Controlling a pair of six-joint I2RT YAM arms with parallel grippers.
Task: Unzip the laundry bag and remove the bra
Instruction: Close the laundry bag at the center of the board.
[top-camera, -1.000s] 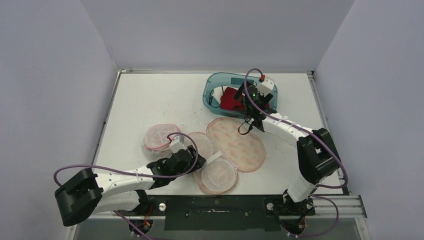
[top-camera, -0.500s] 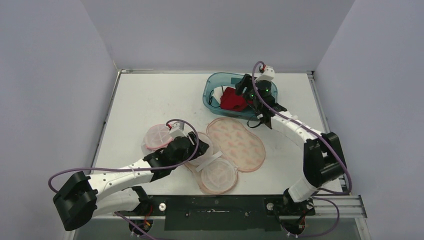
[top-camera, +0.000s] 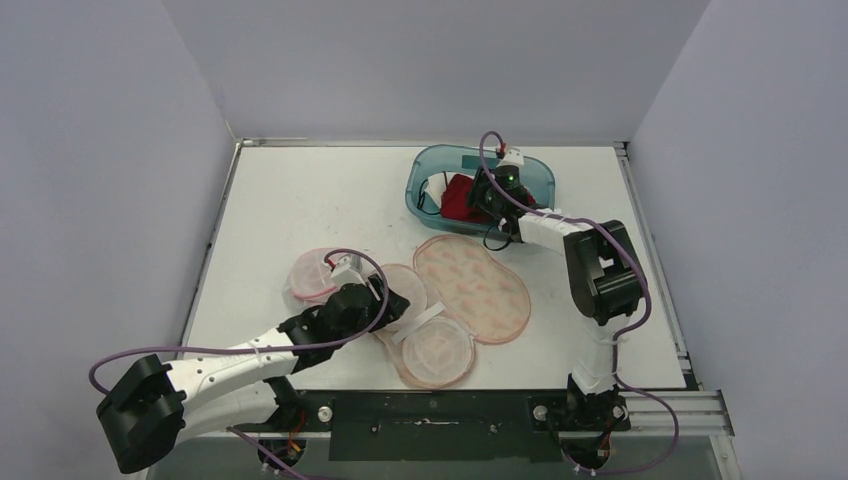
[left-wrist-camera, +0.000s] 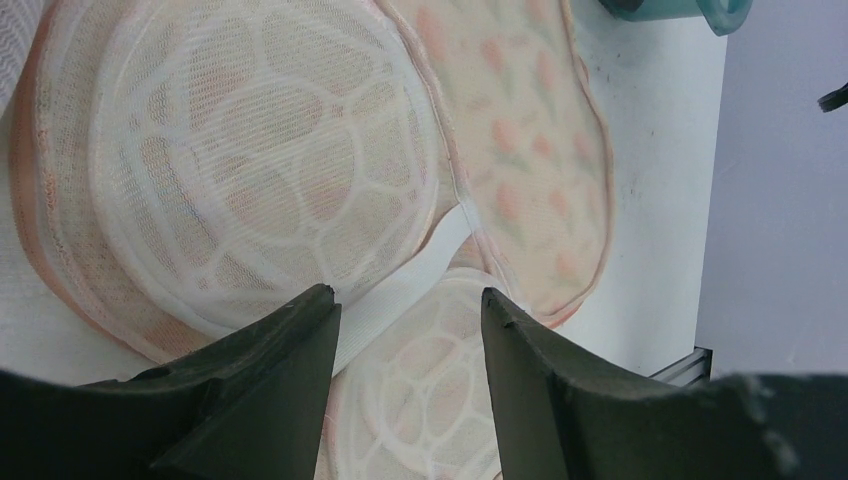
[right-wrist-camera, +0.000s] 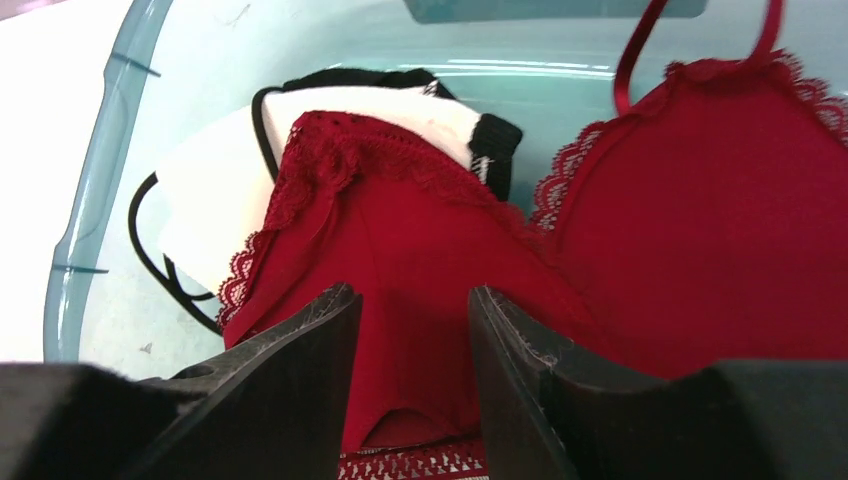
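Care first: with my right claw (right-wrist-camera: 412, 300) half-spread astride the red bra (right-wrist-camera: 700, 200) in the tub (right-wrist-camera: 350, 40), I should close on it, snagging no lace.

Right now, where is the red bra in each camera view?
Top external: red bra upper right of centre, inside the teal bin.
Left wrist: not in it; only the bin's corner, top right.
Right wrist: fills centre and right.
Shared landmark: the teal bin.
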